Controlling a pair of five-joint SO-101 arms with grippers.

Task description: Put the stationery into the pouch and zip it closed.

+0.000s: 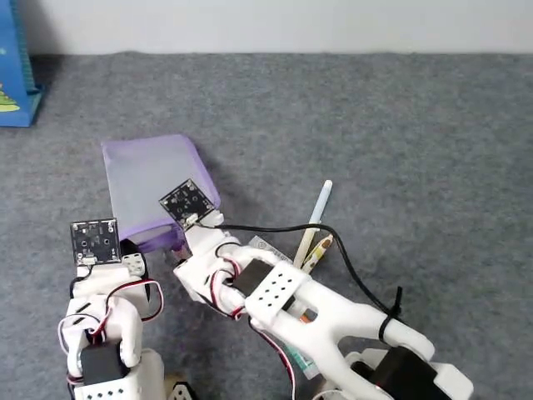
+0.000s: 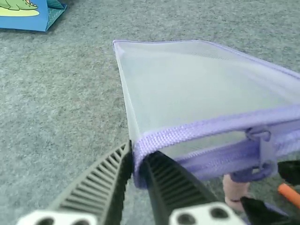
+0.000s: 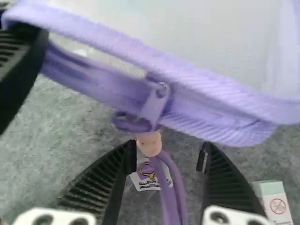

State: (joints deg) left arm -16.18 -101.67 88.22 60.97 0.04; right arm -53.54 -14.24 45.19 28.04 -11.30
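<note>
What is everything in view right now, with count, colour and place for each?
pouch: one, translucent purple, on the table ahead of both arms.
zipper pull: one, purple with a pink bead, on the pouch's near edge.
pens: about three, pale blue and tan, right of the pouch.
box: one, blue, table's far left.
table: one, grey covering.
left gripper: one, black, shut on the pouch corner.
right gripper: one, black, open around the pull's cord.
</note>
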